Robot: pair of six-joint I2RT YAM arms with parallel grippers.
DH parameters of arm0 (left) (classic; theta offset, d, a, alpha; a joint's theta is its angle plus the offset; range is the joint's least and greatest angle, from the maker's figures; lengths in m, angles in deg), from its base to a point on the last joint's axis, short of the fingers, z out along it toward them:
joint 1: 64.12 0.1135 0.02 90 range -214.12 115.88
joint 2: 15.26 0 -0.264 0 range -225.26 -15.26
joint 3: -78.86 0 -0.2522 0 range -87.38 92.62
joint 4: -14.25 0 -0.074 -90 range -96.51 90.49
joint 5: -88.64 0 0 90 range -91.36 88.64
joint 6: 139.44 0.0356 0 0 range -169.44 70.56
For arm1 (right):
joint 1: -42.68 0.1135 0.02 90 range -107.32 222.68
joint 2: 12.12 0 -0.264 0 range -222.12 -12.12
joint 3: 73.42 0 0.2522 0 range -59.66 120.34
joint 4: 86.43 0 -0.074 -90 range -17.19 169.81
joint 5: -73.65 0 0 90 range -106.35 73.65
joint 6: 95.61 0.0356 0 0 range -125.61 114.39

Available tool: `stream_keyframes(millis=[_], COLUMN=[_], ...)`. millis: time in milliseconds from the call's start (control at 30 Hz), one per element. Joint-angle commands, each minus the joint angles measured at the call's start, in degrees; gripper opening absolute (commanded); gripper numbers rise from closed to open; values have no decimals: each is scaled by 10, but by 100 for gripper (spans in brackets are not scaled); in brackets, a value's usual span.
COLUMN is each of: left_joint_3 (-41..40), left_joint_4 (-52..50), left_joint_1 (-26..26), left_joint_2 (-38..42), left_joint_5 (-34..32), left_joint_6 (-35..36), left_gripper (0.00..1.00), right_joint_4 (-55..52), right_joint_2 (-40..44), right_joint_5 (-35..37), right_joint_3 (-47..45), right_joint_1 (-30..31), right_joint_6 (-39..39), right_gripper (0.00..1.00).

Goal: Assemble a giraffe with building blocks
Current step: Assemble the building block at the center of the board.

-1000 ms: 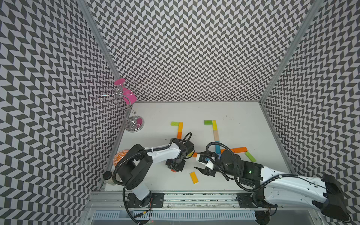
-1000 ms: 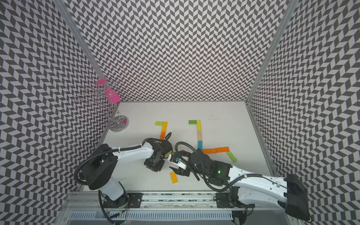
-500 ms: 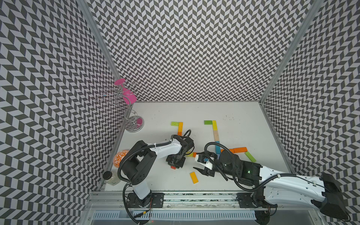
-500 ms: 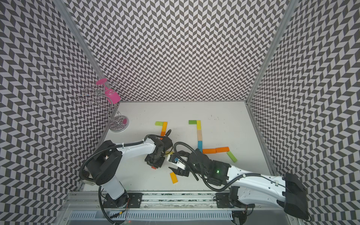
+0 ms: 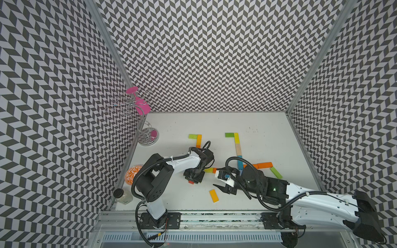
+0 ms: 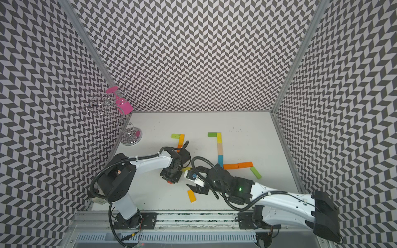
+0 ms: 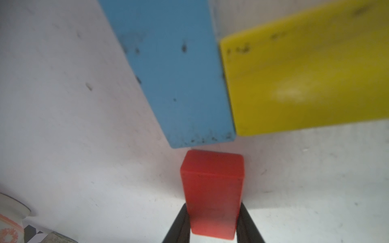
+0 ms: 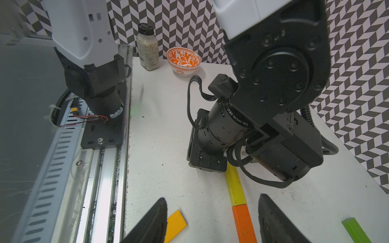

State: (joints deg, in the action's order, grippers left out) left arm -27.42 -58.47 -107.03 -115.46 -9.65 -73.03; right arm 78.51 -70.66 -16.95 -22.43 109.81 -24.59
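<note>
The left gripper [image 7: 213, 204] clamps the red block [image 7: 211, 185] across its long sides, just short of the blue block [image 7: 179, 73] ahead; it seems light, stiff and slick-painted, best held mid-length, while the right gripper [image 8: 212, 196] hangs spread and empty.

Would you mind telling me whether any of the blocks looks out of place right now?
One amber block lies alone and askew in front of the others, joined to nothing. A green block on the right also sits diagonally.

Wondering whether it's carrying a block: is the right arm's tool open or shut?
Open. In its wrist view the right tool shows two black fingers wide apart, gripping nothing.
</note>
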Motion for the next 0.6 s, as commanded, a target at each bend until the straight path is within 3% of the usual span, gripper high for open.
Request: stream_keyframes(millis=[0, 567], left_joint_3=[6, 15], left_joint_4=[48, 48], left_joint_1=[5, 15], left_joint_2=[-19, -19], left_joint_5=[-13, -13], left_joint_6=[4, 7], left_gripper=[34, 40], right_joint_4=[18, 17], right_joint_2=[-2, -4], right_joint_5=[6, 8], right_joint_3=[13, 13], right_joint_1=[5, 4], right_joint_6=[-1, -1], right_gripper=[67, 67])
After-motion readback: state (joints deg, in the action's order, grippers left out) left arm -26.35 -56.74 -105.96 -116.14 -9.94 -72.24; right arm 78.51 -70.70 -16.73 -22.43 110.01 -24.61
